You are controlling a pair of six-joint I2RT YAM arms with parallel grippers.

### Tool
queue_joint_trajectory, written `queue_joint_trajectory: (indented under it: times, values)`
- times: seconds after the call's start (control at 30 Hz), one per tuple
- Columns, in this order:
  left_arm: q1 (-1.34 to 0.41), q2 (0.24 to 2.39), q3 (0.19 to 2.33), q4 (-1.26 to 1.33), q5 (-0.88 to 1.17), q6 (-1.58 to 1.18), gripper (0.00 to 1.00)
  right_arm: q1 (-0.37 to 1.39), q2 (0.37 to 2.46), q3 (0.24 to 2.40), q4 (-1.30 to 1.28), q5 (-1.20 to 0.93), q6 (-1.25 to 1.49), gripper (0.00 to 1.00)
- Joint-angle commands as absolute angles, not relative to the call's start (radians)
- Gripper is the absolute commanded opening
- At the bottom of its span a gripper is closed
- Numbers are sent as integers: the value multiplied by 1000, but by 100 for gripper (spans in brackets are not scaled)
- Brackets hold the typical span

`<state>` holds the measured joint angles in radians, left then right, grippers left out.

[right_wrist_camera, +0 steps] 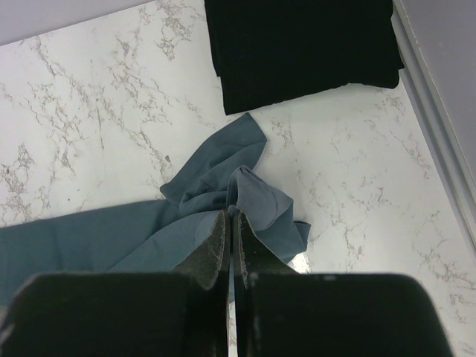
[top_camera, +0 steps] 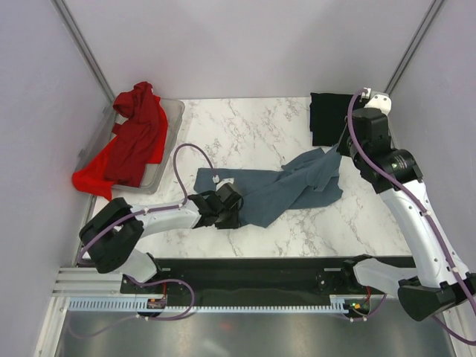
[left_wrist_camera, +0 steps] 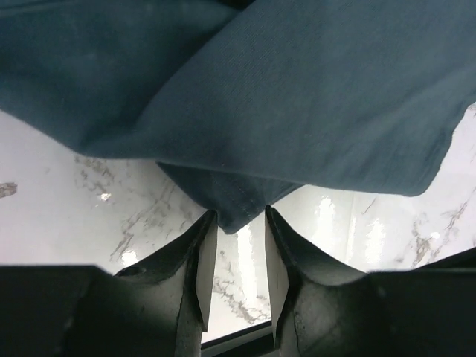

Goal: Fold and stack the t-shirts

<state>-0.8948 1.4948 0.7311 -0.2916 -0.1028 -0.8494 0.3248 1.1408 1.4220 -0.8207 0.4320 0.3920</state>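
Note:
The slate blue-grey t-shirt (top_camera: 294,190) lies rumpled across the middle of the marble table. My left gripper (top_camera: 235,211) is open at its near left corner; in the left wrist view that corner (left_wrist_camera: 239,212) hangs between my open fingertips (left_wrist_camera: 208,230). My right gripper (top_camera: 338,151) is shut on a bunched fold of the same shirt (right_wrist_camera: 260,201) at its far right end. The black t-shirt (top_camera: 327,117) lies folded flat at the back right and also shows in the right wrist view (right_wrist_camera: 301,48). The bright red t-shirt (top_camera: 134,137) is heaped on the bin at the left.
The clear plastic bin (top_camera: 172,119) stands at the back left under the red shirt. Grey walls close the left, back and right sides. A black rail (top_camera: 253,271) runs along the table's near edge by the arm bases.

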Motion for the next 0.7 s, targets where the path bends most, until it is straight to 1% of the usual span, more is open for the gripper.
queue_joint_trajectory:
  times: [0.0,0.03,0.1,0.13,0.17,0.2,0.33,0.43,0.47,0.57,0.6,0.67]
  values:
    - [-908,1580,735,-285,-153,-877,37,319,1109,1407,-776,416,391,0]
    - [-910,1589,738,-287,-158,-877,35,318,1105,1404,-775,413,390,0]
    - [-911,1606,744,-295,-167,-880,25,316,1094,1393,-775,414,388,0]
    - [-911,1615,745,-298,-173,-882,19,313,1091,1388,-778,414,387,0]
    - [-910,1615,744,-301,-178,-882,8,313,1088,1379,-778,416,385,0]
    - [-911,1615,745,-308,-181,-882,2,313,1078,1374,-778,413,385,0]
    - [-911,1543,755,-376,-219,-877,2,308,1049,1336,-779,394,391,0]
    - [-911,1399,781,-478,-239,-865,2,307,1020,1295,-784,373,400,0]
    - [-911,1308,805,-507,-250,-861,2,305,1013,1286,-787,368,405,0]
    - [-911,1169,888,-641,-297,-836,2,305,988,1316,-818,359,408,0]
    - [-911,1082,911,-672,-308,-809,2,305,971,1331,-837,364,414,0]
    - [-911,1007,984,-735,-336,-776,2,305,945,1399,-867,374,419,0]
